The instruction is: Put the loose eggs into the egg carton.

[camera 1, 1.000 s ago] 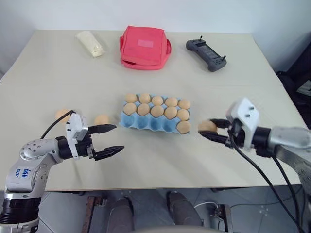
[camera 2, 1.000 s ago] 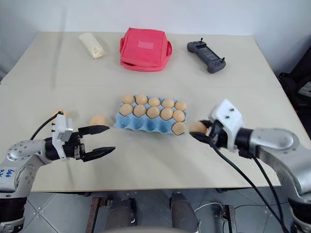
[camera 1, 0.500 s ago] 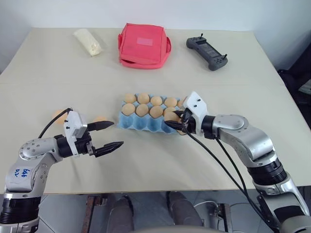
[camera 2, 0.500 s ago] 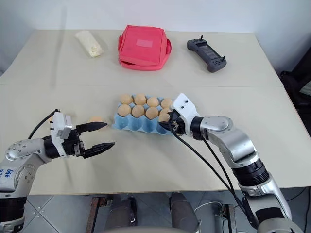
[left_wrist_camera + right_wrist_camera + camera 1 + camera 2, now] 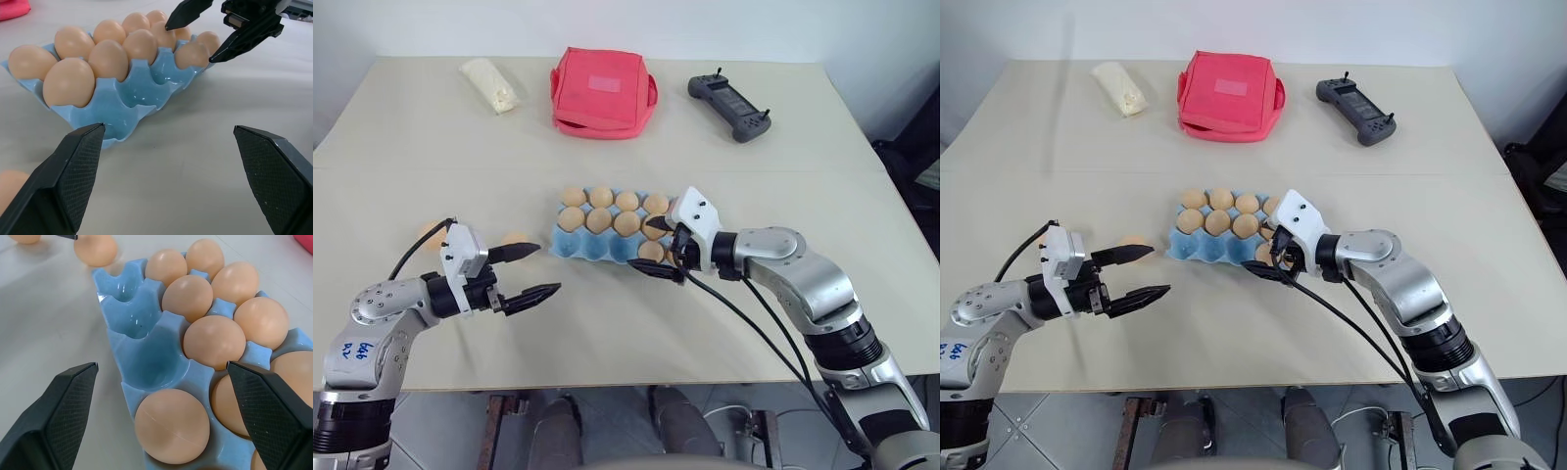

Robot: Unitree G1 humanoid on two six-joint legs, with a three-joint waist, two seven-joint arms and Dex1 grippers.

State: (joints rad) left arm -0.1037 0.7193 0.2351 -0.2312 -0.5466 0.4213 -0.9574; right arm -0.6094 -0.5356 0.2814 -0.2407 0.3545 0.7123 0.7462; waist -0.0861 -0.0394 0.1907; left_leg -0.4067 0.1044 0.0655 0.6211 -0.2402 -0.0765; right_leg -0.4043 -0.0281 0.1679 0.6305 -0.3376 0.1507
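The light blue egg carton (image 5: 588, 249) lies mid-table with its two back rows full of eggs. An egg (image 5: 172, 426) sits in a front-row cup toward the right end, and the three cups to its left are empty. My right gripper (image 5: 642, 253) is open, its fingers spread on either side of that egg. Two loose eggs lie left of the carton: one (image 5: 516, 239) close to it, one (image 5: 433, 233) farther left. My left gripper (image 5: 548, 268) is open and empty, just in front of the nearer loose egg and pointing at the carton.
At the back of the table lie a red fabric pouch (image 5: 604, 93), a pale cream packet (image 5: 490, 85) to its left and a black handheld controller (image 5: 728, 108) to its right. The table's front edge (image 5: 636, 377) runs well below both grippers.
My right gripper carried an egg leftward to the carton's front row and opened; the egg now rests in a cup. The left arm stayed still.
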